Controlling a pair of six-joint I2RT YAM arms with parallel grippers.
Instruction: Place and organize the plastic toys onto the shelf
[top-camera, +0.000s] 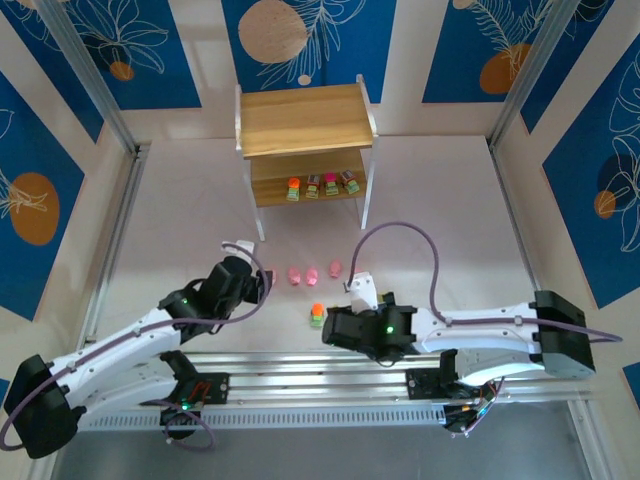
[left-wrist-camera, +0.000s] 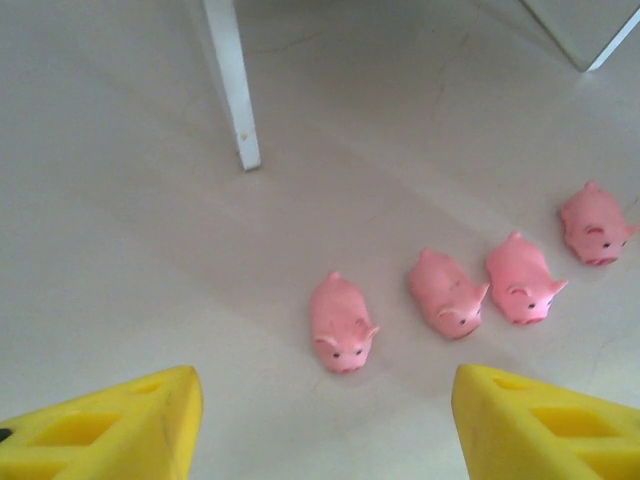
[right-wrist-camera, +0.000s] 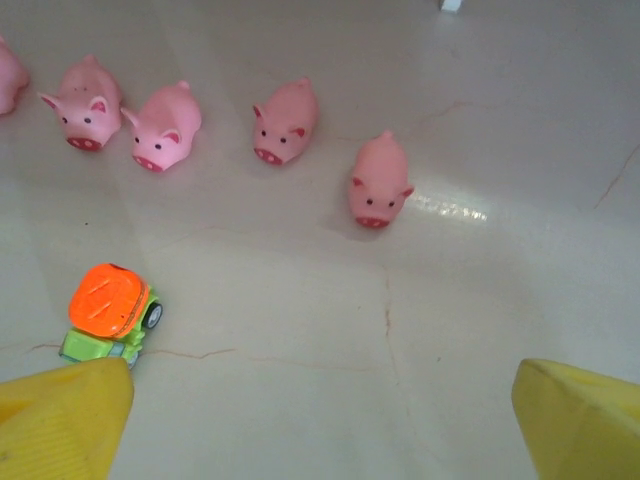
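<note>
Shelf on pale tabletop, blue leaf-print walls; left pincer, right pincer spread.

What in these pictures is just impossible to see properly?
Top view: the four toys on the shelf's lower board are too small to identify.
Right wrist view: the leftmost pig is cut by the left edge.
Left wrist view: the left claw's yellow fingers run off the bottom edge.
</note>
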